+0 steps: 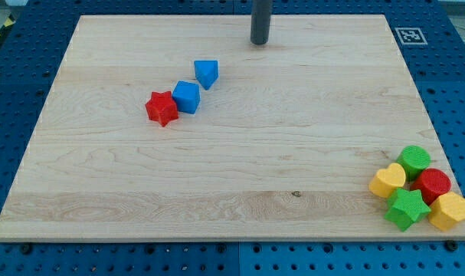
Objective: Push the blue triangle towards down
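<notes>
The blue triangle (207,73) lies on the wooden board (232,184), left of centre near the view's top. My tip (260,42) is the lower end of a dark rod, above and to the right of the triangle, apart from it. A blue cube (187,97) sits just below and left of the triangle. A red star (162,108) touches the cube's left side.
A cluster sits at the board's bottom right corner: a green cylinder (414,160), a yellow heart (388,181), a red cylinder (433,185), a green star (407,208) and a yellow block (450,211). A marker tag (410,35) is at the top right corner.
</notes>
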Robot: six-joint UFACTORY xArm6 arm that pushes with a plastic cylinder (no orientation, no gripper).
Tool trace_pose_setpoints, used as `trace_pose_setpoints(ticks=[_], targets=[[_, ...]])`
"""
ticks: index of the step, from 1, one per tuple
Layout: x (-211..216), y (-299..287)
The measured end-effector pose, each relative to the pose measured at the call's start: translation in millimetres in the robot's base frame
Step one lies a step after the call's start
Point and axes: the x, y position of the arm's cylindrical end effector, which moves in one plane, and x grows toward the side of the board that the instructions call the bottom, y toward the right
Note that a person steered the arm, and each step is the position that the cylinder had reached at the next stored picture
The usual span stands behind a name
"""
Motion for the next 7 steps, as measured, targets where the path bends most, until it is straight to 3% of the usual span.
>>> trace_pose_setpoints(ticks=[7], targets=[[-5.4,-123.1]])
